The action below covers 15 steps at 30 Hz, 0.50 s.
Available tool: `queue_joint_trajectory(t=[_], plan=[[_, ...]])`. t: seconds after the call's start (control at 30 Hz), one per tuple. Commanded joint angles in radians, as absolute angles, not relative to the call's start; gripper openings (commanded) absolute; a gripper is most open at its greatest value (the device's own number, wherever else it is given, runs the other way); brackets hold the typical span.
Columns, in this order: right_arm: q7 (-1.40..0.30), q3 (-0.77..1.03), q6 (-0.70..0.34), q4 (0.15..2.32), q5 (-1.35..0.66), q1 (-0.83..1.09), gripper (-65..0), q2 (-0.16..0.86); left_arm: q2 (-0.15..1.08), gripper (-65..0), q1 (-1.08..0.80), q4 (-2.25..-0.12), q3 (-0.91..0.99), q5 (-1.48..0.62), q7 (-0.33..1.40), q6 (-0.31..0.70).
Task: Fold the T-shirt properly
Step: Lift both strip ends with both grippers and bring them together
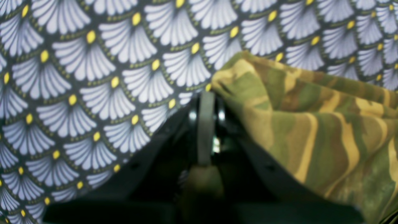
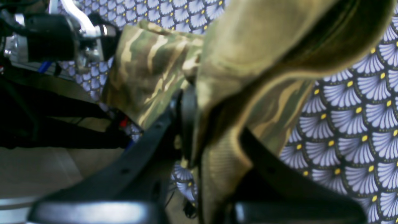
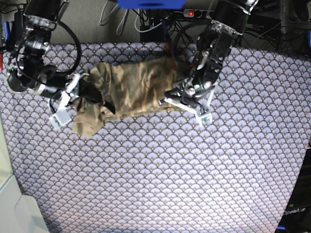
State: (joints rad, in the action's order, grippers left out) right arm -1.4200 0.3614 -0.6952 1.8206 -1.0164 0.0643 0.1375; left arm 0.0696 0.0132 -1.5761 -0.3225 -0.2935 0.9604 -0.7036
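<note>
The T-shirt [image 3: 131, 87] lies bunched in a long band across the far part of the table [image 3: 160, 174], on the purple scale-patterned cloth [image 3: 194, 184] that covers it, with one crumpled end drooping toward the near side at the base view's left; the left tool [image 1: 206, 93] is pinched tight on a thin edge of the camouflage fabric at the band's other end, a strip of cloth visible between its closed jaws in the left wrist view; the right tool [image 2: 194, 124] is clamped narrow on a thicker gather of the shirt, with folds draping over and past the jaws in the right wrist view; both arms thus hold opposite ends of the garment, which looks far from flat, so the fold seems at an early stage; the main risk, as I judge it, is that the right tool has caught several layers at once, so a pull would drag a wad rather than spread a single edge, leaving creases locked into the fold; the left tool's hold looks slim, and tension between the arms could slip the hem free; a low grip might also snag the purple cloth beneath, though I cannot tell whether it is caught
</note>
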Motion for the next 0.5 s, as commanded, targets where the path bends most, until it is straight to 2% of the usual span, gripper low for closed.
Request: queue_joint_trajectory(t=[0.0,0.33,0.47], plan=[[-1.396,0.357,-0.698,1.851,-1.05,0.051,-65.0,0.142,0.068,-64.2,0.031,-1.59,-0.321,-0.3,0.952,-0.698],[-1.396,0.231,-0.698,1.891,-1.05,0.039,-65.0,0.088,0.062,-64.2,0.091,-1.508,-0.325,-0.3,0.947,-0.698],[-1.396,0.154,-0.698,1.89,-1.049,0.022,-65.0,0.054,0.061,-64.2,0.088,-1.498,-0.325,-0.3,0.885,-0.698]])
